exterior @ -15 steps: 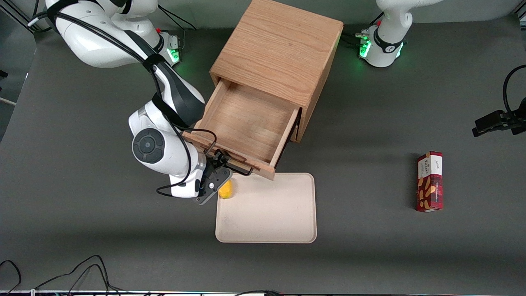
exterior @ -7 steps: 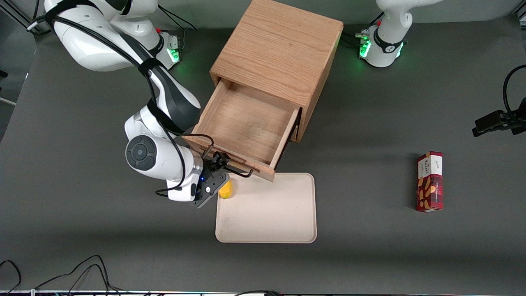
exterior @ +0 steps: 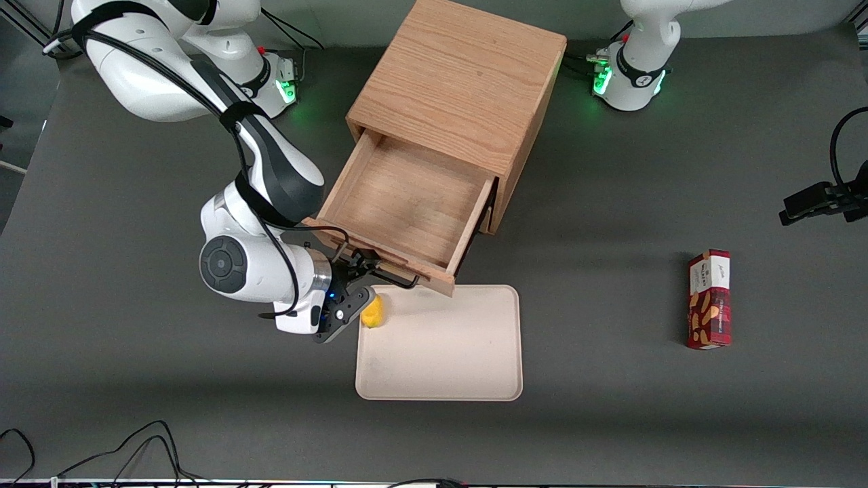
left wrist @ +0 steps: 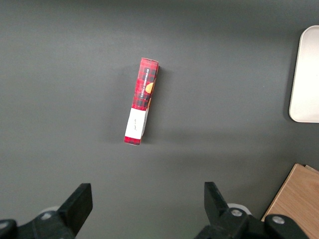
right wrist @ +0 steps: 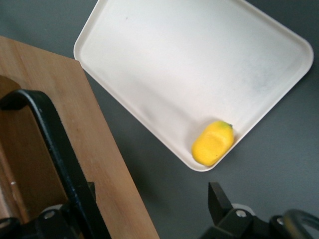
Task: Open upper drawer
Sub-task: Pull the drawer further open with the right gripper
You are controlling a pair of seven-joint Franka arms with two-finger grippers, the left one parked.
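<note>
The upper drawer (exterior: 407, 203) is pulled well out of the oak cabinet (exterior: 461, 81) and it's totally bare inside, while the one beige tray (exterior: 461, 352) on the counter (exterior: 610, 420) right in front of it holds just one yellow fruit-looking thing (exterior: 372, 312) tucked in its corner. The gripper (exterior: 361, 266) is at the drawer's black handle (right wrist: 60, 159), with its fingers (right wrist: 219, 201) spread apart and the bar sitting loose between them, not clamped. Count-wise that's one drawer out, one tray, one yellow thing, plus one red snack box (exterior: 709, 299) lying well off toward the parked arm's end.
</note>
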